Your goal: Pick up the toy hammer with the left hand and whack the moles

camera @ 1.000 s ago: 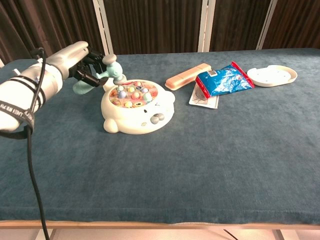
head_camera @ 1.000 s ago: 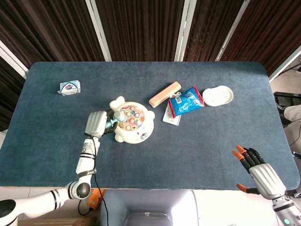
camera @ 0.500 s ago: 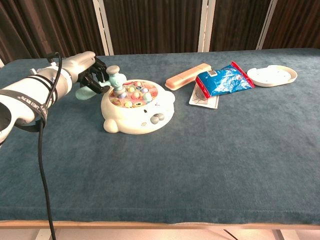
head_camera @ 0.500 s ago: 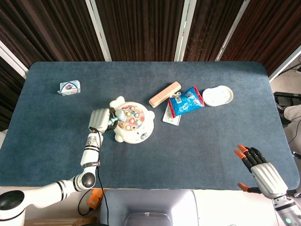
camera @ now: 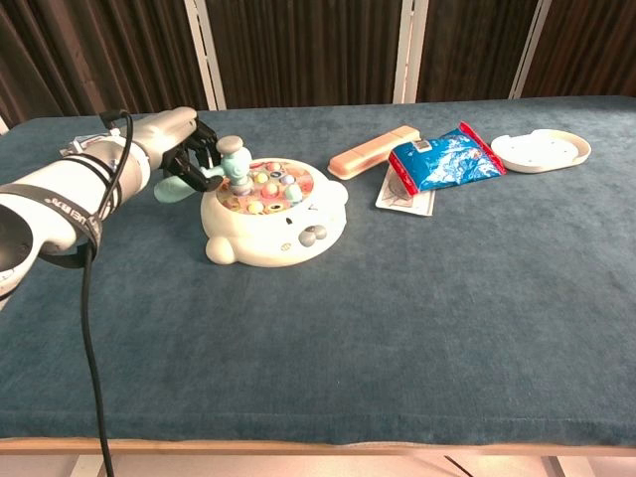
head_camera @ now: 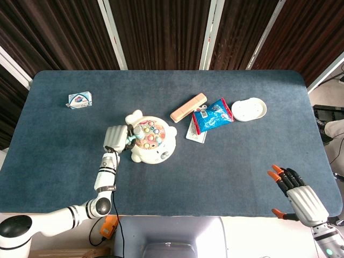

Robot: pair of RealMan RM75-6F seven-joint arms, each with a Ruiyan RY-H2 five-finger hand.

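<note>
My left hand (head_camera: 116, 137) (camera: 179, 149) grips the teal toy hammer (camera: 231, 165) by its handle. The hammer's head (head_camera: 134, 137) rests down on the left side of the white whack-a-mole toy (head_camera: 152, 141) (camera: 272, 211), among its coloured moles. The toy sits left of the table's middle. My right hand (head_camera: 297, 194) hangs off the front right edge of the table, fingers spread, holding nothing; the chest view does not show it.
Behind the toy lie a peach-coloured bar (head_camera: 188, 107), a blue snack bag (head_camera: 213, 115) on a white packet, and a white dish (head_camera: 249, 109). A small blue-and-white box (head_camera: 79, 100) sits at the far left. A black cable (camera: 87, 328) hangs from my left arm.
My left hand has lowered the hammer a little, from just above the toy's left side to its head resting on the moles. The right hand has stayed put.
</note>
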